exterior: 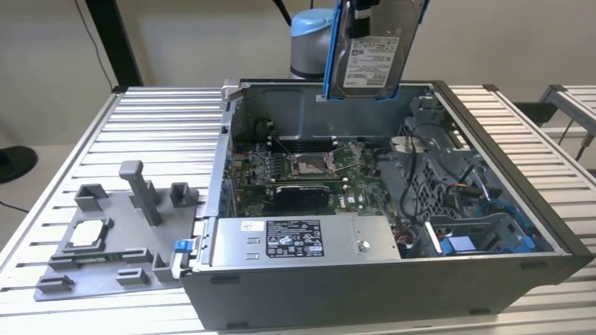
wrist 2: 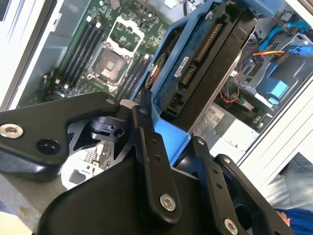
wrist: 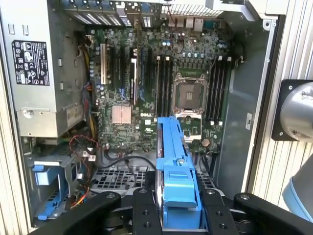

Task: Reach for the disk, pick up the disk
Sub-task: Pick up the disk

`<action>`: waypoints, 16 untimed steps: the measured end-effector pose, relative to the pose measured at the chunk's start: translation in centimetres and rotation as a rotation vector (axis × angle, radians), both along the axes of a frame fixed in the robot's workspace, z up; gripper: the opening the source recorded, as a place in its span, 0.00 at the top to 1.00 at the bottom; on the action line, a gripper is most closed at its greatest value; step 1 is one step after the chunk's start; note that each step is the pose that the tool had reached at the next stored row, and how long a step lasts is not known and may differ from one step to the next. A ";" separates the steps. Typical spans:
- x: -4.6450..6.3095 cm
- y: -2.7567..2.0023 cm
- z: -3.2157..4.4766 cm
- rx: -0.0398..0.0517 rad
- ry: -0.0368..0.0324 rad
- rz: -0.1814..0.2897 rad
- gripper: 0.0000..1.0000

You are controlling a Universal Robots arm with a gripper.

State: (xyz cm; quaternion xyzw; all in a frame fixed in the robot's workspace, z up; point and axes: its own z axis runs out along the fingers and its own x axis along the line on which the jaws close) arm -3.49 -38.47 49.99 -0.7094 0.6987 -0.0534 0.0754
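Near edge of the counter: grey fixture plate with upright posts by the near corner on the exterior view's left, just beside the open computer case. Inside the case, the big grey box with a black-and-white sticker lies along the near wall; green motherboard with its bare socket sits behind it. Above the case's far wall, the disk hangs clear of everything, long axis upright, white printed label facing the exterior camera, print too small to read. Blue bracket runs round its edges. In both wrist views the pincer is clamped on the disk's bracketed end, connector edge up toward the wrist. Arm descends from above, wrist pointing down.
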 end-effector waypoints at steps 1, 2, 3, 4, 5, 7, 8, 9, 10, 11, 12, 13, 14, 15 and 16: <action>0.2 0.00 0.00 0.0000 0.0000 0.000 1.00; 0.5 0.00 0.00 0.0000 0.0000 0.000 1.00; 0.7 0.00 0.00 -0.0001 0.0001 0.000 1.00; 0.9 0.00 0.00 -0.0001 0.0000 0.000 1.00; 1.2 0.00 0.00 0.0000 0.0000 0.000 1.00; 1.6 0.00 0.00 0.0000 0.0000 0.000 1.00; 1.8 0.00 0.00 0.0000 0.0000 0.000 1.00; 2.0 0.00 0.00 -0.0001 0.0000 0.000 1.00; 2.2 0.00 0.00 0.0000 0.0000 0.000 1.00; 2.4 0.00 0.00 0.0000 0.0000 0.000 1.00; 2.6 0.00 0.00 0.0000 0.0000 0.000 1.00; 2.8 0.00 0.00 0.0000 0.0000 0.000 1.00; 3.0 0.00 0.00 0.0000 0.0000 0.000 1.00; 3.1 0.00 0.00 0.0001 0.0000 0.000 1.00; 3.3 0.00 0.00 0.0000 0.0000 0.000 1.00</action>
